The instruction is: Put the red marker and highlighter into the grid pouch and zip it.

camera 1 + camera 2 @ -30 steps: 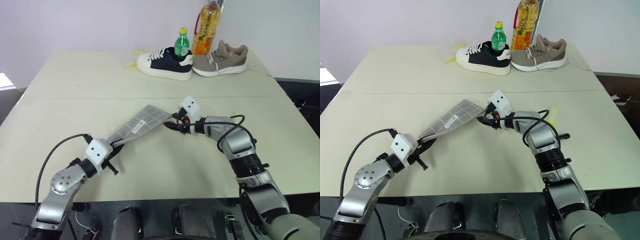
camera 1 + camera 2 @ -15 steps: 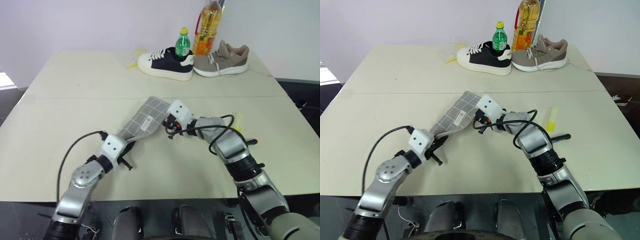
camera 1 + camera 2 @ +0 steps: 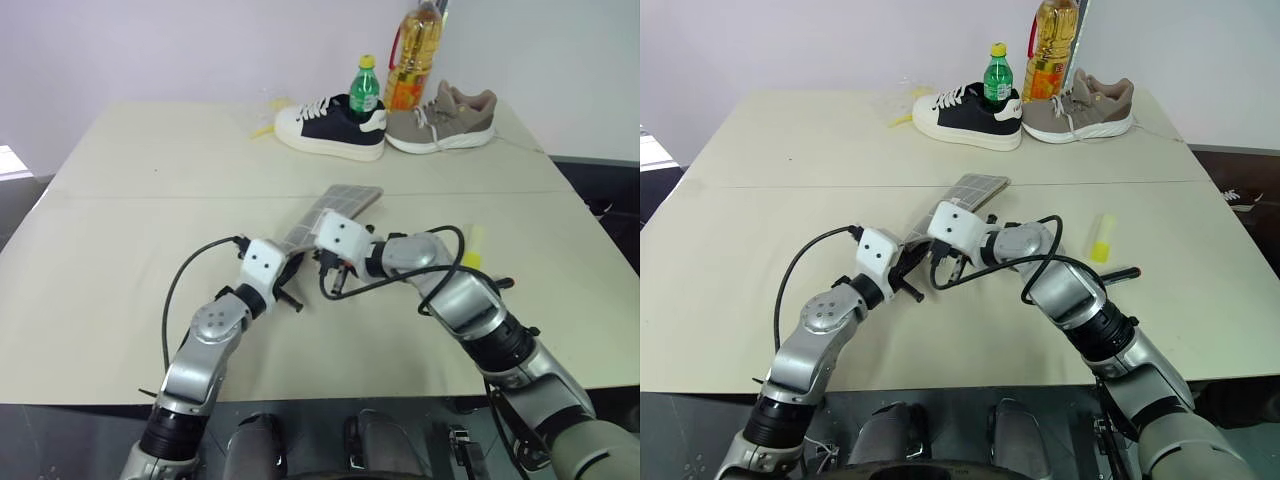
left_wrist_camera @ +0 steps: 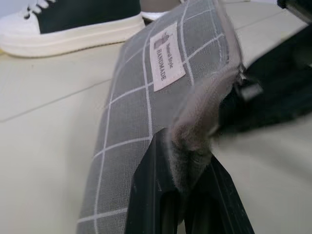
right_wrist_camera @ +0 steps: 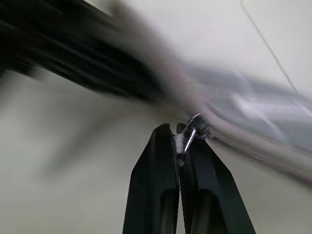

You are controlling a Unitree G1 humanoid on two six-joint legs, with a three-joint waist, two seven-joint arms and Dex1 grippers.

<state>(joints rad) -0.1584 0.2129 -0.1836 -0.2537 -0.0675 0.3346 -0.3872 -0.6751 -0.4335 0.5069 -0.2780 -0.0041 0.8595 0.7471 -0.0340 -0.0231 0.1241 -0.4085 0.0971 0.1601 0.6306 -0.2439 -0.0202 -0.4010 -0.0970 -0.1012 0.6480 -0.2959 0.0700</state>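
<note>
The grid pouch point(image 3: 341, 204), grey with white lines and a small white label point(image 4: 167, 56), is held off the table between both grippers. My left gripper point(image 4: 183, 156) is shut on the fabric at the pouch's near end. Close beside it, my right gripper point(image 5: 180, 141) is shut on the metal zipper pull point(image 5: 191, 135). The pale-yellow highlighter point(image 3: 472, 247) lies on the table to the right of my right forearm. A slim dark end point(image 3: 1120, 273) pokes out beside that forearm; I cannot tell whether it is the red marker.
Along the far edge stand a dark-and-white sneaker point(image 3: 330, 127), a tan sneaker point(image 3: 445, 120), a green bottle point(image 3: 364, 88) and a tall oil bottle point(image 3: 414, 55). A seam point(image 3: 150, 195) crosses the table.
My left gripper carried the pouch's near end to the right. My right gripper shut and travelled from the pouch's far end back along it to beside the left gripper. The pouch shifted to the right.
</note>
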